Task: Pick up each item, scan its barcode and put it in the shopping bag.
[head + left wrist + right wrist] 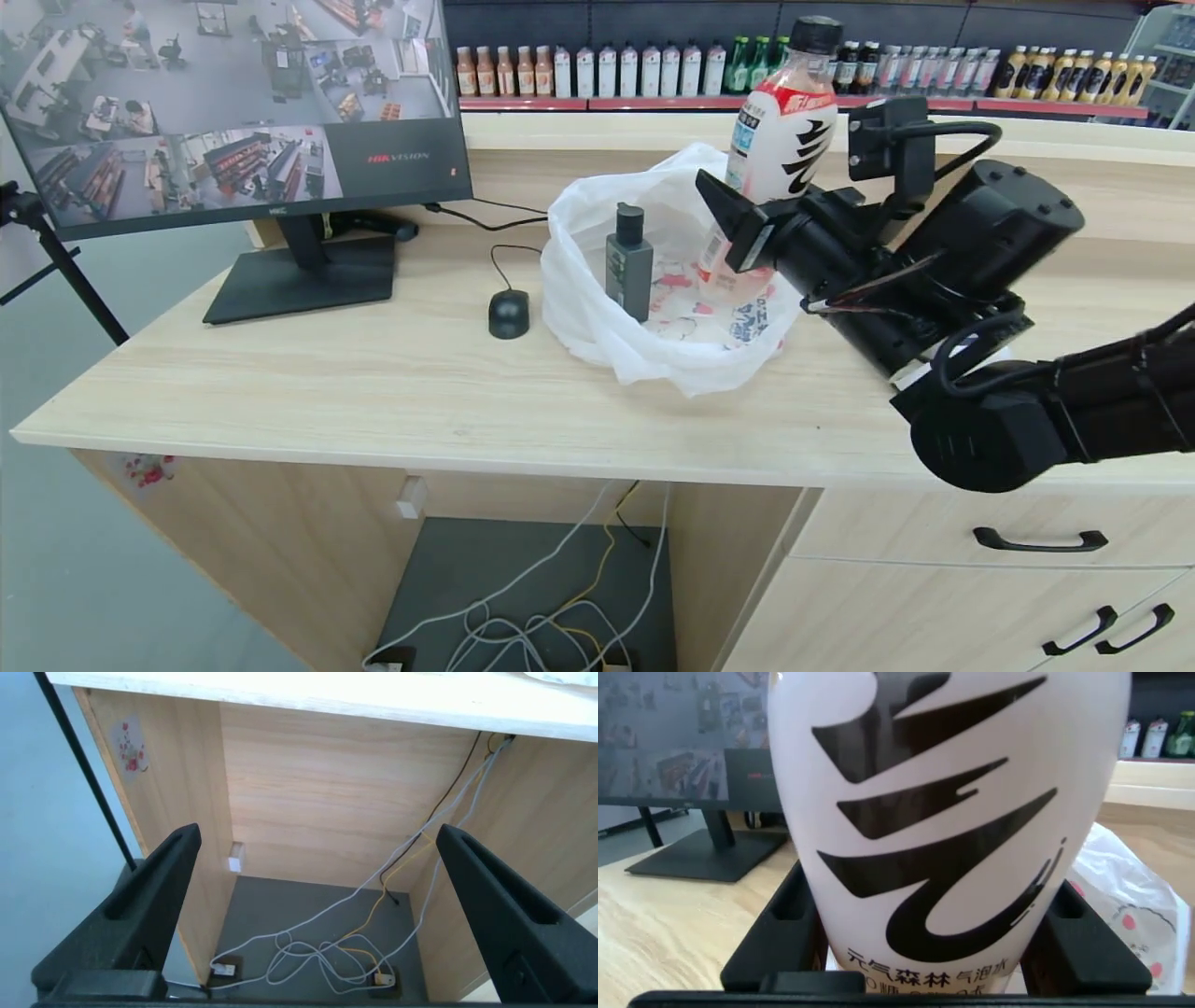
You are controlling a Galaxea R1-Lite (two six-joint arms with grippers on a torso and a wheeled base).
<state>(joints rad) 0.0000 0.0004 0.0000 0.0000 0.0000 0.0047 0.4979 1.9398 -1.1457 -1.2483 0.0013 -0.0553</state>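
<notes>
right gripper [752, 238] clamps bottle [782, 131] over bag [597, 317] rim | left gripper [318, 840] wide below counter [280, 691] edge

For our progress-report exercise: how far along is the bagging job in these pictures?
Done: a dark bottle stands inside the shopping bag. In hand: the right gripper holds the white bottle over the bag. Left: lowering it in and letting go; its scan cannot be judged.

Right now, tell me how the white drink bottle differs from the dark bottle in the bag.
The white drink bottle bears black strokes; the dark grey bottle is plain. The white one is taller and fatter than the dark one. The right claw grips the white one; the dark one stands free in the shopping bag. Both have black caps.
</notes>
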